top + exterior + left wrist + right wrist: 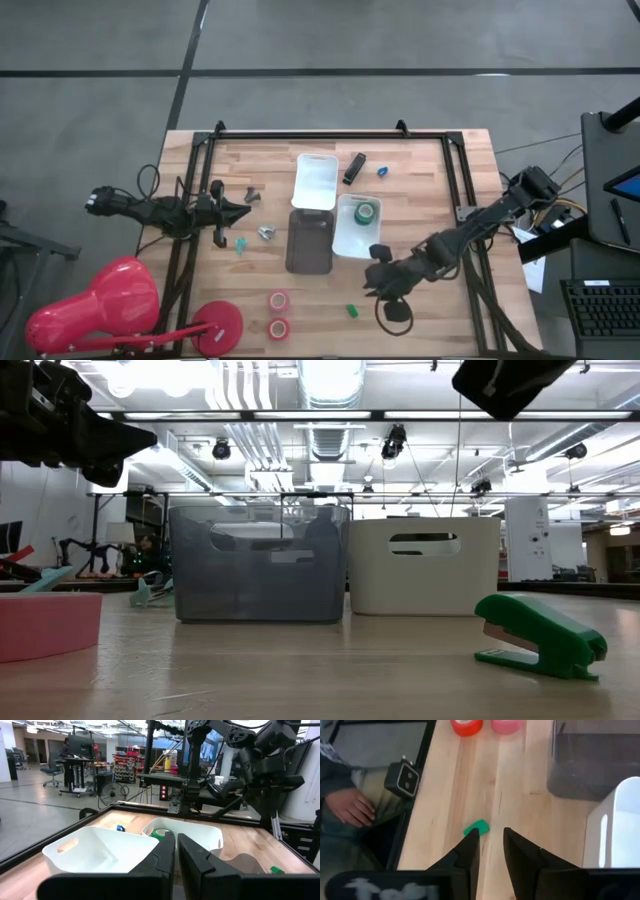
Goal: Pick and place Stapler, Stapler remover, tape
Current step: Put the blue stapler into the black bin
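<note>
Green stapler: lies on the bare wood near the table's front edge, just beside the right gripper (378, 285) and not touching it. In the right wrist view the stapler (476, 828) sits just ahead of the fingertips (471, 839), which stand a narrow gap apart and hold nothing; this alignment suggests an approach for a pick. Two red tape rolls (278, 313) lie flat at the front edge, to the left of the stapler, well clear of the trays.

Mid-table: a dark grey tray (309, 262) and a white tray (350, 247) stand side by side, with a second white tray (316, 203) behind the grey one. A green tape roll (364, 211) already rests inside the right-hand white tray, so sorting is judged partly done. The left gripper (238, 211) waits at the table's left side, fingers nearly closed (162, 857) and empty.

Far side: a black stapler (354, 167) and a small blue item (382, 171) remain on the wood
</note>
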Controlling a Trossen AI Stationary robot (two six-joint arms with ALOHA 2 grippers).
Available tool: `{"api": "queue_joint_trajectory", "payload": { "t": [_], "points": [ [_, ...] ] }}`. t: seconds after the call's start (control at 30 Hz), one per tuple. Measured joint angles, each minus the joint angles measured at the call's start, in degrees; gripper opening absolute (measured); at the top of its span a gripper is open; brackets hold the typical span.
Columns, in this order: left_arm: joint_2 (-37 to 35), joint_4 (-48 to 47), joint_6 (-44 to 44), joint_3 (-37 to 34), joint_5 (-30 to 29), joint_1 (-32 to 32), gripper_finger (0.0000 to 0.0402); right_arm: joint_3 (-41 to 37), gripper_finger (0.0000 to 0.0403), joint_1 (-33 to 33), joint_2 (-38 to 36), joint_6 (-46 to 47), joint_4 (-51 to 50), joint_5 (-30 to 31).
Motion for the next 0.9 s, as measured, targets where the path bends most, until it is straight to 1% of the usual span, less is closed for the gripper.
{"api": "queue_joint_trajectory", "payload": {
  "t": [0.13, 0.4, 0.5, 0.6, 0.67, 0.8, 0.83, 0.9],
  "points": [
    [0.0, 0.0, 0.0, 0.0, 0.0, 0.0, 0.0023, 0.0, 0.0066, 0.7, -0.3, 2.4, 0.4, 0.0],
    [0.1, 0.1, 0.0, 0.0, 0.0, 0.0, 0.0023, -0.2, 0.0054, 1.7, 1.0, 1.9, 0.6, -0.1],
    [0.1, 0.1, 0.0, 0.0, 0.0, 0.0, 0.0023, -0.1, 0.0055, 1.7, 0.6, 1.8, -2.5, 0.0],
    [0.1, 0.1, 0.0, 0.0, 0.0, 0.0, 0.0023, 0.5, 0.0056, 1.7, -0.6, 1.6, -8.9, 0.7],
    [0.1, 0.1, 0.0, 0.0, 0.0, 0.0, 0.0023, 1.7, 0.0054, 1.3, -1.5, 1.0, -16.0, 3.7],
    [0.1, 0.1, 0.0, 0.0, 0.0, 0.0, 0.0023, 4.1, 0.0040, -0.1, -3.0, -0.8, -30.4, 14.0],
    [0.1, 0.1, 0.0, 0.0, 0.0, 0.0, 0.0023, 4.3, 0.0034, -0.6, -3.6, -2.2, -32.2, 15.7],
    [0.1, 0.1, 0.0, 0.0, 0.0, 0.0, 0.0023, 4.3, 0.0020, -1.9, -5.0, -5.9, -33.7, 17.0]
  ]
}}
